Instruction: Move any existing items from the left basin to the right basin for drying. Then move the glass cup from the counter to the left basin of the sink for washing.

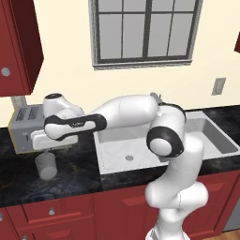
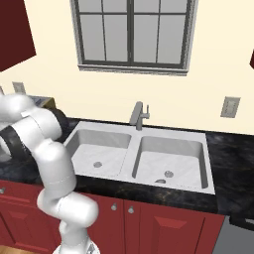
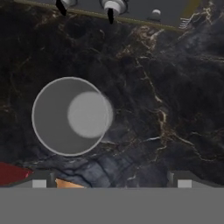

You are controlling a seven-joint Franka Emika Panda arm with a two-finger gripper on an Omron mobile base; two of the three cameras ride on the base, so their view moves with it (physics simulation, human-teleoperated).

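Observation:
The glass cup (image 1: 46, 165) stands upright on the black counter (image 1: 70, 173), in front of the toaster. My gripper (image 1: 47, 151) hangs open just above it, pointing down. In the hand view I look straight down into the cup (image 3: 70, 116), which lies toward the left fingertip (image 3: 41, 180) of the gripper (image 3: 112, 179). The jaws stand wide apart with nothing held. A tiny grey stubby item (image 2: 159, 181) lies in the right basin (image 2: 173, 146), near its front wall. The left basin (image 2: 94, 144) holds only its drain (image 2: 97, 164).
A silver toaster (image 1: 23, 126) sits just behind the cup, its knobs (image 3: 113, 6) at the top of the hand view. The faucet (image 2: 139, 115) rises behind the sink divider. Dark red upper cabinets (image 1: 16, 44) hang at the left.

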